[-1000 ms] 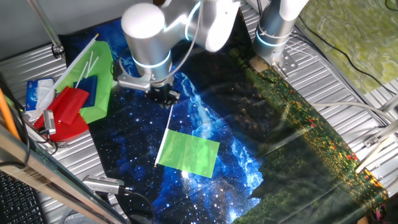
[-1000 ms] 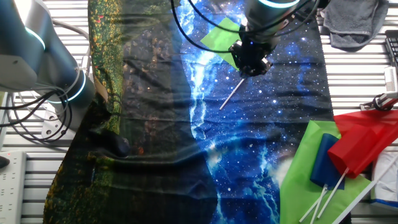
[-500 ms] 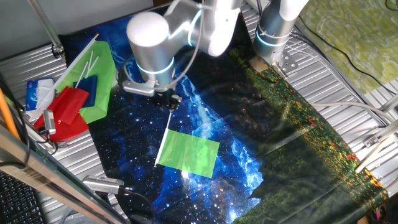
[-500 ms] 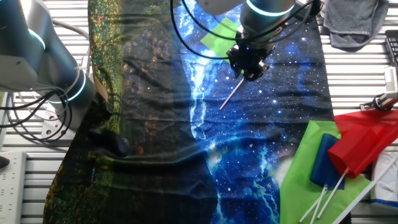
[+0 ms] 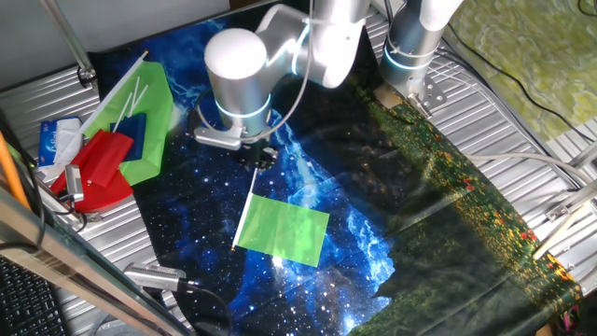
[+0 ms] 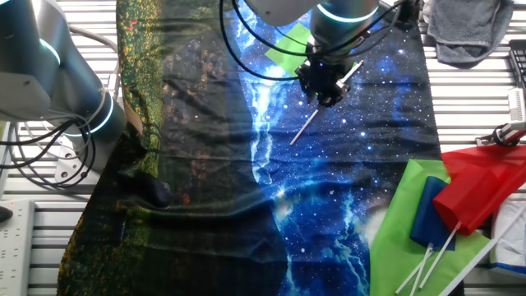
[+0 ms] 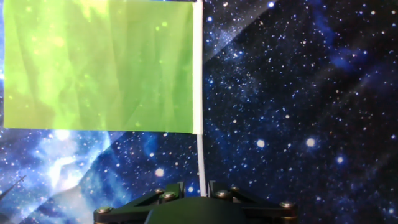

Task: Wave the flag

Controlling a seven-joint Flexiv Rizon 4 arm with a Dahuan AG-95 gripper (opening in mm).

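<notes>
The small bright-green flag (image 5: 282, 229) lies flat on the starry blue cloth (image 5: 196, 233), its thin white stick (image 5: 250, 191) pointing up toward my gripper (image 5: 258, 155). In the other fixed view the flag (image 6: 286, 48) is partly hidden behind the arm, and the stick (image 6: 304, 129) comes out below the gripper (image 6: 326, 89). In the hand view the green cloth (image 7: 99, 65) fills the upper left, and the stick (image 7: 200, 155) runs down between my fingers (image 7: 212, 187). The gripper (image 7: 196, 188) is open astride the stick, with a gap on the left side.
A pile of other flags lies at the cloth's edge: a larger green one (image 5: 149, 107) with white sticks, a red one (image 5: 101, 166) and a blue one (image 5: 129, 131). It also shows in the other fixed view (image 6: 460, 197). A second arm's base (image 5: 413, 42) stands at the back. A grey rag (image 6: 470, 29) lies nearby.
The arm has come down lower toward the stick. The flag has stayed flat on the cloth.
</notes>
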